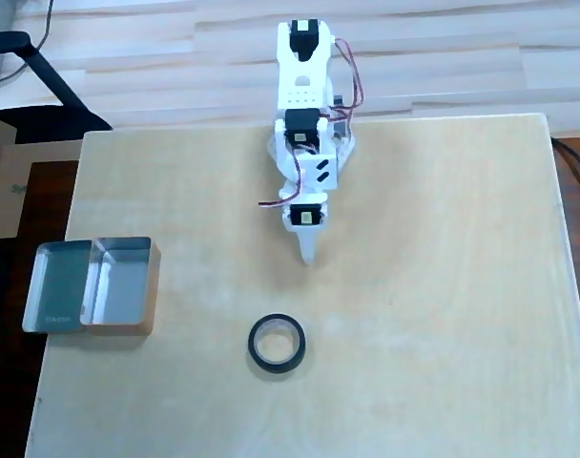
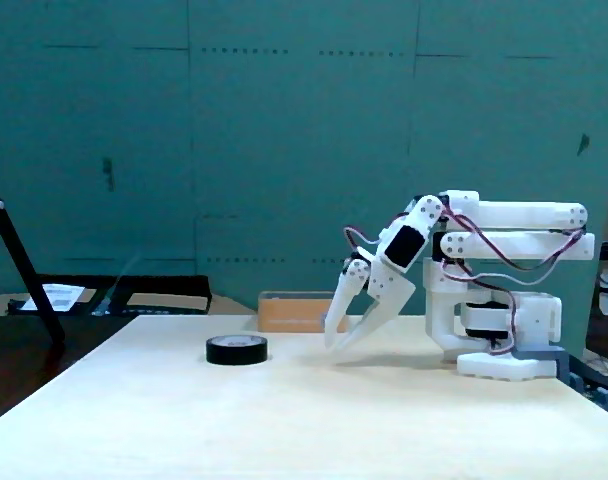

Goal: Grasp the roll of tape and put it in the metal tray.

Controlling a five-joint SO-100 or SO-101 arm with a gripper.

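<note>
In the overhead view the roll of tape (image 1: 277, 344) lay flat on the table (image 1: 443, 334), nearest the bottom edge. Left of it and a little farther sat the metal tray (image 1: 92, 285), empty. Beyond the tape the gripper (image 1: 309, 256) pointed down, clear of it, fingers together.

White plastic arm (image 2: 504, 235), black servos, red-and-white cables, pointed tool (image 2: 335, 337).
</note>
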